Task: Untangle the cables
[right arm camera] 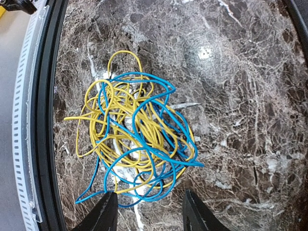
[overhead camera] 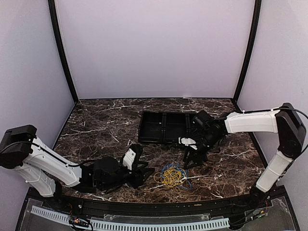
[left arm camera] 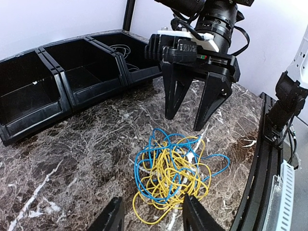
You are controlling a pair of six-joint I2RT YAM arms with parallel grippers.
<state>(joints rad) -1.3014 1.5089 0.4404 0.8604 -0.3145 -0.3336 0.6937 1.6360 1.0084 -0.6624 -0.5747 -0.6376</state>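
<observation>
Two arms of mine reach over a dark marbled bench point(overhead camera: 106, 125): the left arm point(overhead camera: 48, 161) comes in low from 8 o'clock, the right arm point(overhead camera: 250, 122) from 3 o'clock. A black tray point(overhead camera: 163, 113) with three compartments sits beyond the middle of the bench, toward 12 o'clock. A thin wire point(left arm camera: 119, 47) lies looped in the compartment farthest from my left wrist.

The cables point(overhead camera: 172, 175) lie on the bare bench near its front edge, at about 6 o'clock from the tray. They are yellow and blue strands, knotted into one loose heap.

My right fingers point(overhead camera: 188, 161) point downward at 1 o'clock of that heap. They are spread apart and hold nothing. I cannot tell whether their tips touch the bench. My left fingers point(overhead camera: 144, 172) lie low at 9 o'clock of the heap. They too are apart and empty, with the nearest yellow loops just in front of their tips.
</observation>
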